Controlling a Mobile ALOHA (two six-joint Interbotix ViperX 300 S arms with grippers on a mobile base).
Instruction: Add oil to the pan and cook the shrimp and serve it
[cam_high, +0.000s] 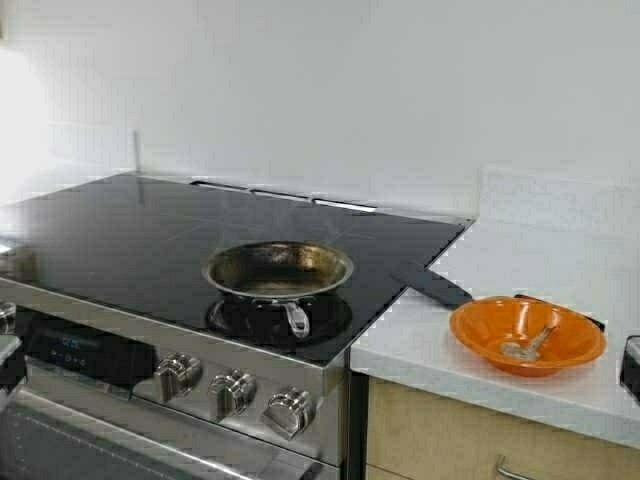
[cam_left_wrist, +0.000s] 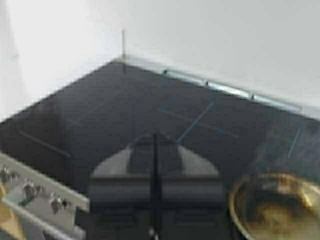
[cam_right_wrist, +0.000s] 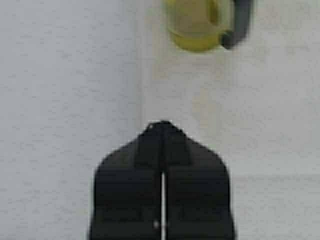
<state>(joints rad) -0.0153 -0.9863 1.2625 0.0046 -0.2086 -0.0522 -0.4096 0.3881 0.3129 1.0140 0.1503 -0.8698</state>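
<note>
Two things matter from above: the pan (cam_high: 278, 272) and an orange bowl (cam_high: 527, 334). The pan sits on the stove (cam_high: 120, 230) near its front edge, over a burner, which is presumably why it was set there; its short handle points toward the front edge and the knobs (cam_high: 232, 392). The inside looks browned and bare, with no pool of oil that I can make out. The bowl rests on the counter (cam_high: 520, 255) close to its front edge, just beside the stove, within easy reach of the pan. The shrimp (cam_high: 528, 346) lies in it, long axis slanting from the bowl's middle toward the counter's back right. Neither arm shows here.

From the left wrist, the left gripper (cam_left_wrist: 154, 145) hangs over the dark stove top with its fingers pressed together, holding nothing. The pan's rim shows just beside it (a faint haze rises there).

From the right wrist, the right gripper (cam_right_wrist: 162, 131) is likewise closed and empty over the counter. Ahead stands the oil (cam_right_wrist: 197, 25), upright in its carafe, well apart from the fingertips, so pouring looks not yet begun.
</note>
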